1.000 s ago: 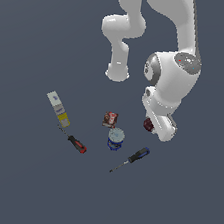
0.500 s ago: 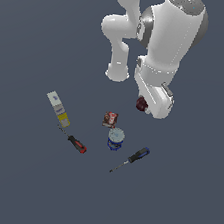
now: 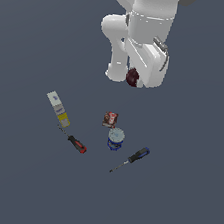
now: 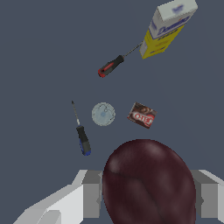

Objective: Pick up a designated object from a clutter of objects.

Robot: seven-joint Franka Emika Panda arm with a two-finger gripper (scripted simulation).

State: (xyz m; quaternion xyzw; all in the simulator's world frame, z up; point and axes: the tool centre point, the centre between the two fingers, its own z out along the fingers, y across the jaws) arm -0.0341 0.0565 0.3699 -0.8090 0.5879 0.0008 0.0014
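The designated object, a dark red ball (image 4: 148, 183), fills the space between my gripper's fingers (image 4: 92, 197) in the wrist view. In the exterior view the ball (image 3: 133, 77) peeks out below the white hand, held high above the floor, and my gripper (image 3: 134, 79) is shut on it. Below lies the clutter of objects: a white-yellow box (image 3: 58, 109), a red-handled screwdriver (image 3: 76, 144), a red-white packet (image 3: 110, 119), a blue can (image 3: 115, 138) and a blue-handled screwdriver (image 3: 134, 157).
The arm's white base (image 3: 116, 59) stands behind the clutter. From the wrist camera I see the box (image 4: 167, 27), packet (image 4: 142, 115), can (image 4: 103, 113) and both screwdrivers (image 4: 111, 65) (image 4: 82, 135) far below on the grey floor.
The arm has lifted the ball higher and swung toward the exterior view's left, nearer its base. The clutter on the floor has not moved.
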